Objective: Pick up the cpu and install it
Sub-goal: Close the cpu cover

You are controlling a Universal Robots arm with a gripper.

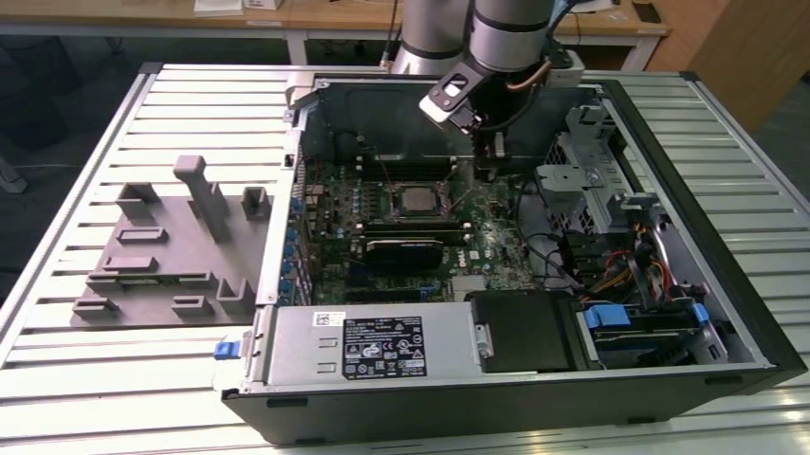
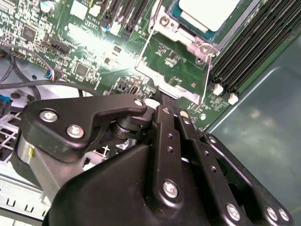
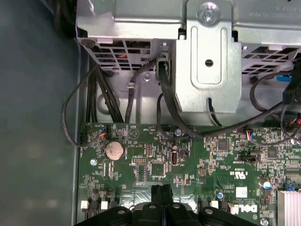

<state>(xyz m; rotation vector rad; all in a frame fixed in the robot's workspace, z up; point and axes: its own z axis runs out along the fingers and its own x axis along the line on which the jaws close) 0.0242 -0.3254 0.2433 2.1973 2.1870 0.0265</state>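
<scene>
Gripper (image 3: 162, 189) is pressed together with nothing pinched, and I have it low over the motherboard (image 3: 188, 155), just beside the socket frame (image 2: 186, 44). The cpu (image 1: 415, 198) lies flat in the socket, silver top up. Closed tips probably suit pushing the latch, though I can't see any contact.

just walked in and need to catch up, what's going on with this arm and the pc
A robot arm is reaching into an open computer case that lies on a slatted table. The cpu already sits in its socket on the motherboard. The claw is shut with nothing visibly held, its tips low over the board beside the socket. A grey fixture tray lies outside the case, on the exterior view's left.
</scene>
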